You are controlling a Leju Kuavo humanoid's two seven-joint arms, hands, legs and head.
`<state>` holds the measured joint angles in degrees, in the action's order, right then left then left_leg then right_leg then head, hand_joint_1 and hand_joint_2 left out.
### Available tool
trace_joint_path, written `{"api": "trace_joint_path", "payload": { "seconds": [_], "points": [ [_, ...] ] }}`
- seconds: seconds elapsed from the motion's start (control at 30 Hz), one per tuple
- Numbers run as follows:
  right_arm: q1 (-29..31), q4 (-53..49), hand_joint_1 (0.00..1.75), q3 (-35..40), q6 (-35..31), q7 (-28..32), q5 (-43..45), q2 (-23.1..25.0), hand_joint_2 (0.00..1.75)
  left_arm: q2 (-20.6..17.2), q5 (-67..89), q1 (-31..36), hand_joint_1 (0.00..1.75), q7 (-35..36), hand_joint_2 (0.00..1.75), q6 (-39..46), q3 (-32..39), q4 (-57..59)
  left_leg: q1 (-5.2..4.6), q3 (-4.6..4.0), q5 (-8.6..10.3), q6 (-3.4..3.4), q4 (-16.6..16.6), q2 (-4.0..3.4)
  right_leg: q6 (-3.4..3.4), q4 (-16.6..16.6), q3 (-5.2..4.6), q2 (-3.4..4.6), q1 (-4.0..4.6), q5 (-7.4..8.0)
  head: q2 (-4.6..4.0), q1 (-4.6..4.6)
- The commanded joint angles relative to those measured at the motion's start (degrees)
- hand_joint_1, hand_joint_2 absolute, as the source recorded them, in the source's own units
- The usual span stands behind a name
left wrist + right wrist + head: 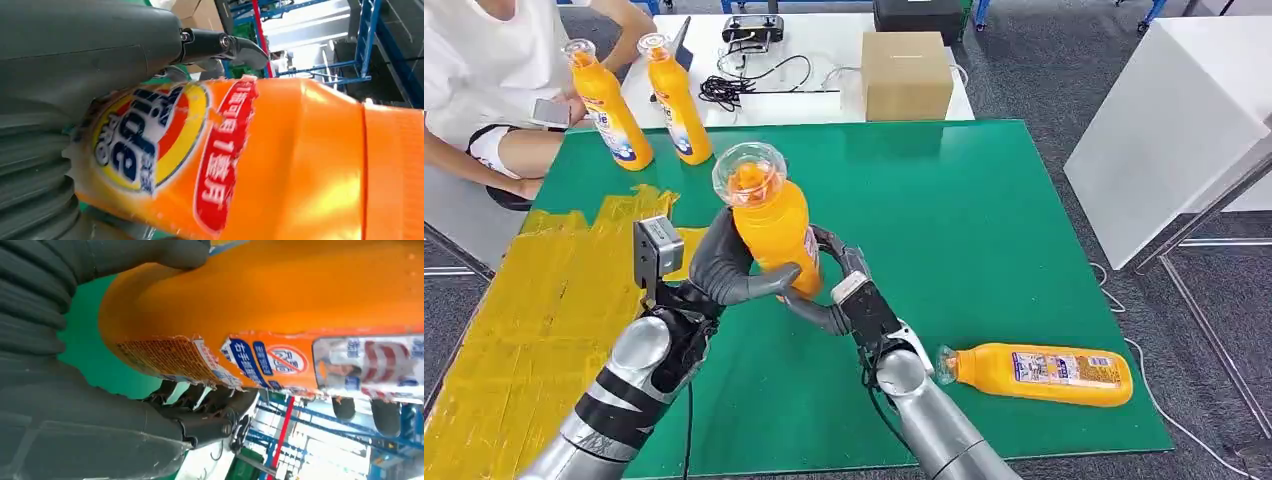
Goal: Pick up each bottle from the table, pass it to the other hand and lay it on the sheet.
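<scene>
Head view: orange bottle (771,225) upright above green table (984,200), clear cap up, between my two hands. My left hand (729,270) wraps its lower body, thumb across front. My right hand (844,290) grips same bottle from other side; right wrist view shows fingers (200,400) curled under label. Second bottle (1034,373) lies on side near table's front edge. Two more bottles (639,100) stand at far left, beyond yellow sheet (544,310).

The held orange bottle (280,165) bore a blurred round blue-on-yellow logo and a red banner of unreadable characters; its back label (280,360) showed a red prohibition sign.
</scene>
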<state>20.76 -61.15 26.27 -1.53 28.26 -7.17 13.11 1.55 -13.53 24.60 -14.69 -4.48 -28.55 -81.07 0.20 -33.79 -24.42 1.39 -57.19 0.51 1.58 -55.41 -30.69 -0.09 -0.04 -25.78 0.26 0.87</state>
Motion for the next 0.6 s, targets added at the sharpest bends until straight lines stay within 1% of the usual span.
{"api": "trace_joint_path", "payload": {
  "seconds": [0.03,0.2,0.27,0.3,0.33,0.37,0.4,0.43,0.53,0.6],
  "points": [
    [3.1,9.3,1.75,10.0,-2.5,-0.3,-4.7,1.2,1.75,-0.3,-0.9,3.1,0.0,-0.8,1.75,0.7,-1.1,4.0,0.04,0.18,-0.05,-0.06,0.0,-0.06,-0.01,0.1,0.18,0.05,0.04,-0.02,0.0,0.0],
    [3.7,11.9,1.75,15.0,-4.6,-0.3,-9.3,2.0,1.75,0.2,-1.0,3.6,0.0,-0.8,1.75,0.9,-1.1,4.3,0.07,0.21,-0.07,-0.08,0.0,-0.09,-0.03,0.1,0.21,0.05,0.07,-0.04,0.0,0.0],
    [3.7,11.9,1.75,15.0,-4.6,-0.3,-9.3,2.0,1.75,0.2,-1.0,3.6,0.0,-0.8,1.75,0.9,-1.1,4.3,0.08,0.17,-0.07,-0.06,0.0,-0.08,-0.01,0.1,0.17,0.04,0.07,-0.03,0.0,-0.02],
    [3.7,11.9,1.75,15.0,-4.6,-0.3,-9.3,2.0,1.75,0.2,-1.0,3.6,0.0,-0.8,1.75,0.9,-1.1,4.3,0.13,0.38,-0.15,-0.1,0.0,-0.12,-0.02,0.1,0.39,0.07,0.11,-0.09,0.0,-0.02],
    [3.7,11.9,1.75,15.0,-4.6,-0.3,-9.3,2.0,1.75,0.2,-1.0,3.6,0.0,-0.8,1.75,0.9,-1.1,4.3,0.1,0.19,-0.07,-0.06,0.0,-0.07,-0.01,0.1,0.2,0.0,0.07,-0.05,0.0,-0.02],
    [3.7,11.9,1.75,15.0,-4.6,-0.3,-9.3,2.0,1.75,0.2,-1.0,3.6,0.0,-0.8,1.75,0.9,-1.1,4.3,0.11,0.31,-0.12,-0.07,0.0,-0.04,0.0,0.1,0.33,-0.04,0.08,-0.1,0.0,-0.02],
    [3.7,11.9,1.75,15.0,-4.6,-0.3,-9.3,2.0,1.75,0.2,-1.0,3.6,0.0,-0.8,1.75,0.9,-1.1,4.3,0.08,0.11,-0.04,-0.03,0.0,0.0,0.0,0.0,0.11,-0.04,0.05,-0.04,0.0,-0.02],
    [3.7,11.9,1.75,15.0,-4.6,-0.3,-9.3,2.0,1.75,0.2,-1.0,3.6,0.0,-0.8,1.75,0.9,-1.1,4.3,0.09,0.23,-0.09,-0.05,0.0,0.01,0.01,0.1,0.25,-0.05,0.06,-0.09,0.0,-0.02],
    [3.8,12.0,1.75,15.6,-4.5,-0.3,-9.9,2.0,1.75,0.3,-1.0,3.5,0.0,-0.9,1.75,0.9,-1.1,4.4,0.07,0.08,-0.03,-0.03,0.0,-0.02,0.01,0.0,0.08,-0.02,0.04,-0.02,0.0,0.0],
    [3.7,12.0,1.75,16.9,-5.0,-0.5,-11.0,2.0,1.75,0.4,-1.1,3.4,0.0,-1.2,1.75,1.5,-0.9,4.5,0.11,0.29,-0.1,-0.06,0.0,-0.03,0.01,0.1,0.32,-0.04,0.09,-0.08,0.0,0.0]
  ]
}}
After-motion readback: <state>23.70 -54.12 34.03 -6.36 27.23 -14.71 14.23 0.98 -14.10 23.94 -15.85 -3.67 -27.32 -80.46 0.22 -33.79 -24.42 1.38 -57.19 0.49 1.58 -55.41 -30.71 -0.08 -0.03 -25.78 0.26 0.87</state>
